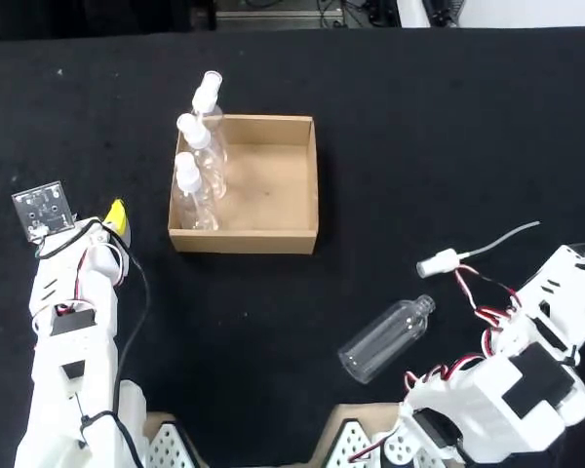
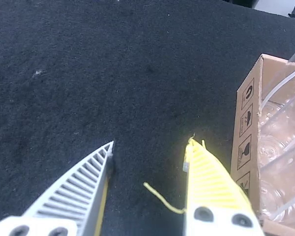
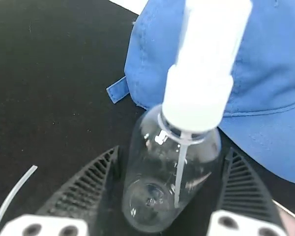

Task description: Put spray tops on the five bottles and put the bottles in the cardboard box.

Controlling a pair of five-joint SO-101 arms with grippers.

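Note:
The cardboard box (image 1: 244, 241) stands mid-table, and three bottles with spray tops (image 1: 200, 161) stand along its left wall. A bare clear bottle (image 1: 387, 337) lies on the black table. A loose spray top (image 1: 439, 261) with its long tube lies just beyond it. At the table's far right, my right gripper (image 3: 173, 150) is shut on a capped bottle (image 3: 169, 172), a white spray top (image 3: 201, 73) fitted on its neck. My left gripper (image 2: 148, 145) is open and holds nothing. It sits left of the box (image 2: 246, 132), and its yellow tip (image 1: 117, 216) is close to the box's near-left corner.
A blue cap (image 3: 265, 88) lies right behind the held bottle. The loose top's tube (image 3: 12, 199) runs close by the right gripper. The right arm's body (image 1: 512, 385) fills the near-right corner. A small square board (image 1: 44, 208) is mounted on the left arm.

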